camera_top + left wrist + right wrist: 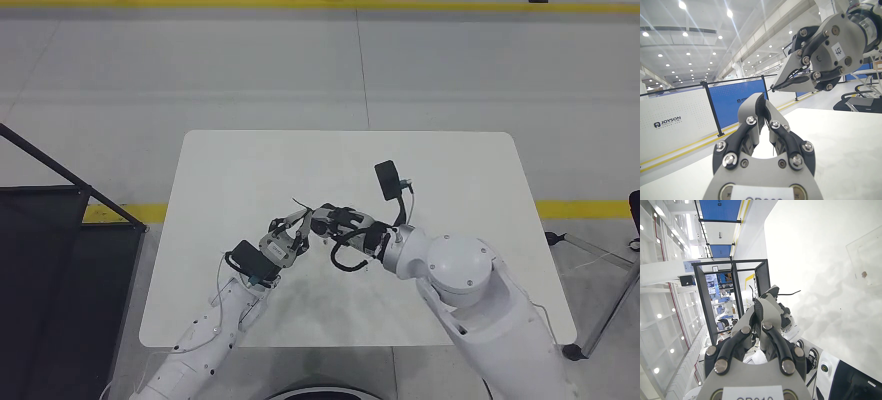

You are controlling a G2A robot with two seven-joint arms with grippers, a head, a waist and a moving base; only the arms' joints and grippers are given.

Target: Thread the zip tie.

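Note:
A thin black zip tie is held in the air above the middle of the white table, between the two grippers. My left gripper is shut on one part of it. The tips of my right gripper, just beyond, are shut on the strand's other end. In the right wrist view, my right gripper is closed, and a curved tail of the zip tie sticks out past the left gripper. From above, the left gripper and right gripper almost touch, with the zip tie poking up.
The table's bare surface spreads around both grippers. A black screen stands off the table's left side. A faint clear sheet outline lies on the tabletop in the right wrist view.

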